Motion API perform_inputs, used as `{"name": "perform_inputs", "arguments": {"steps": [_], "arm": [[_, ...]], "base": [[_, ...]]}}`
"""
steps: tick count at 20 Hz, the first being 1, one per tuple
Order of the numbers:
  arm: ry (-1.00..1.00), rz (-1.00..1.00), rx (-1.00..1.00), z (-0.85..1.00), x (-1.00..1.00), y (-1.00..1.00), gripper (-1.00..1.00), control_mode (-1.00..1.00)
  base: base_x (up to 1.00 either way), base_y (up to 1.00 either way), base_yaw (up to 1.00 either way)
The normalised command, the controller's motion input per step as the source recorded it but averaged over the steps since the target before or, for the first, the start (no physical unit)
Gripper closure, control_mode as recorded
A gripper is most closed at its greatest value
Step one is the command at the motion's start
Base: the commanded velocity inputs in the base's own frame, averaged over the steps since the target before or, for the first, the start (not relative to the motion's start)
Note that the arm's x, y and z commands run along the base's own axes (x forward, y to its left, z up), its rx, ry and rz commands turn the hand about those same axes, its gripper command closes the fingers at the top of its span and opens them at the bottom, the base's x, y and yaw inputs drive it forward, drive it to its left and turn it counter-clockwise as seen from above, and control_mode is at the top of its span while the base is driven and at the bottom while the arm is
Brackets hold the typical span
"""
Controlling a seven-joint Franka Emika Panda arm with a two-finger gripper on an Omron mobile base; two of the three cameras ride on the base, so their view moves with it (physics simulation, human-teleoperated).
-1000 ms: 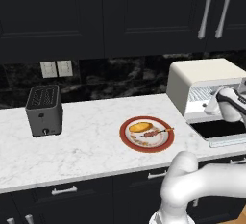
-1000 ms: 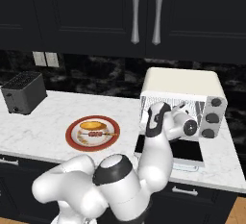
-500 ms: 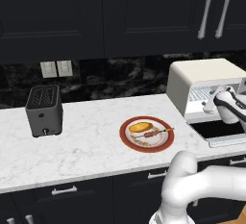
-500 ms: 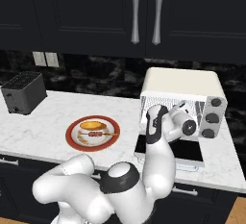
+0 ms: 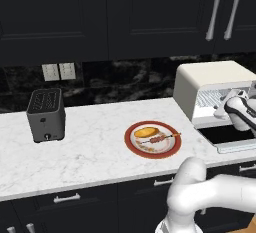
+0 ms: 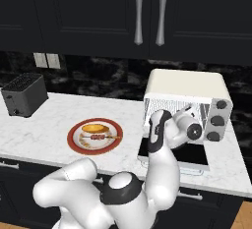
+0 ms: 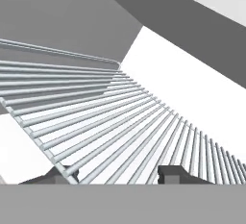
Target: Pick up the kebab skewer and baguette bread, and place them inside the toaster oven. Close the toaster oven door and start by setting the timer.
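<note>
The kebab skewer (image 5: 161, 139) (image 6: 101, 137) and the baguette bread (image 5: 146, 132) (image 6: 93, 128) lie together on a red-rimmed plate (image 5: 131, 144) (image 6: 74, 142) on the counter. To the right stands the cream toaster oven (image 5: 210, 79) (image 6: 187, 83). The toaster oven door (image 5: 230, 137) (image 6: 189, 154) is folded down flat. My gripper (image 5: 225, 108) (image 6: 185, 112) (image 7: 120, 177) reaches into the oven's mouth, far from the plate. Its fingertips stand apart on either side of the front edge of the wire rack (image 7: 120, 122). Nothing else lies between them.
A small black slot toaster (image 5: 46, 114) (image 6: 23, 100) stands at the counter's left. The oven's knobs (image 6: 216, 120) sit on its right front panel. Dark cabinets hang above. Bare marble lies between the slot toaster and the plate.
The hand has edged a little lower and outward in the oven's mouth. The plate, skewer and baguette have not moved.
</note>
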Motion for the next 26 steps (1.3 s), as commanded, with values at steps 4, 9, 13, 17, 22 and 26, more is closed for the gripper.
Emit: {"name": "perform_inputs", "arguments": {"steps": [4,9,13,17,22,26], "arm": [[0.04,-0.12,0.01,0.00,-0.58,-0.24,1.00,-1.00],[0.02,-0.15,0.01,0.00,-0.67,-0.18,1.00,-1.00],[0.06,-0.17,0.00,0.00,-0.64,-0.15,1.00,-1.00],[0.16,-0.17,0.00,0.02,-0.49,-0.15,1.00,-1.00],[0.27,-0.15,0.00,0.33,-0.76,-0.44,1.00,-1.00],[0.31,-0.10,0.00,0.56,-0.99,-0.36,1.00,-1.00]], "base": [[0.00,0.00,0.00],[0.00,0.00,0.00],[0.00,0.00,0.00],[0.00,0.00,0.00],[0.00,0.00,0.00],[0.00,0.00,0.00]]}}
